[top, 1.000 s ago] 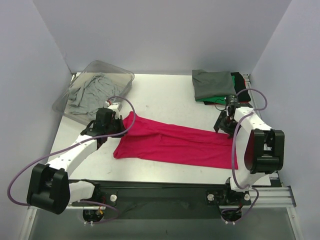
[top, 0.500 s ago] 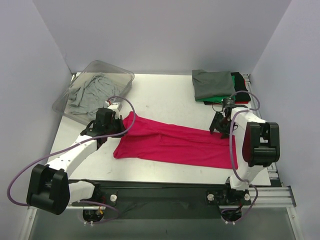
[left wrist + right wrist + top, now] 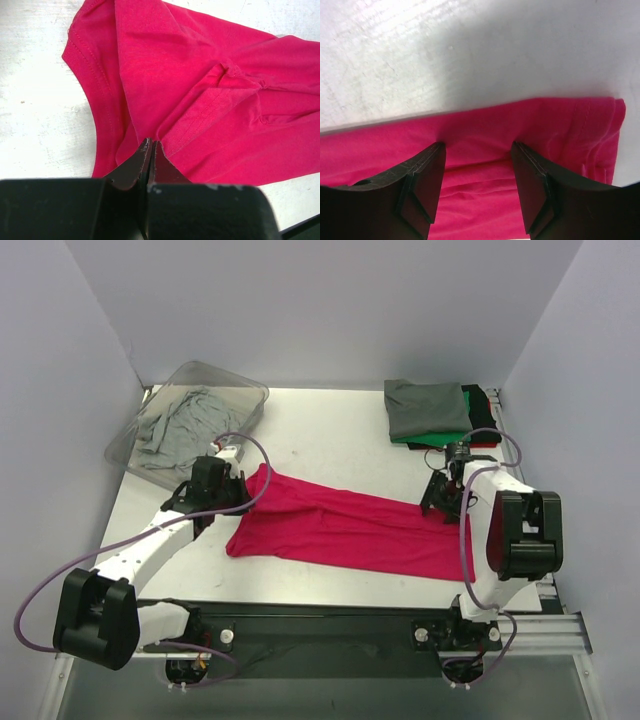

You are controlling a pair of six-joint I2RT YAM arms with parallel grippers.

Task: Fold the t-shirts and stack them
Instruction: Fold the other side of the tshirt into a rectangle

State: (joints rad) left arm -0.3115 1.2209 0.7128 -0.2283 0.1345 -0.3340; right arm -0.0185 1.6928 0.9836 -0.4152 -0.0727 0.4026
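Observation:
The magenta-red t-shirt (image 3: 345, 527) lies as a long folded strip across the middle of the table. My left gripper (image 3: 238, 487) is shut on a fold of it at its left end; in the left wrist view the fingertips (image 3: 151, 145) pinch the cloth (image 3: 210, 85). My right gripper (image 3: 441, 504) is open, its fingers pressed down on the shirt's far right edge (image 3: 480, 145) with cloth between them. A stack of folded t-shirts (image 3: 428, 408) sits at the back right, dark grey on top, green, black and red beneath.
A clear plastic bin (image 3: 232, 381) at the back left holds a crumpled light grey t-shirt (image 3: 180, 420). Grey walls close in the table on three sides. The right arm's elbow (image 3: 524, 532) stands over the table's right edge.
The right gripper has moved a little left and down onto the shirt's far right edge. The left gripper and the shirt's left end have not moved.

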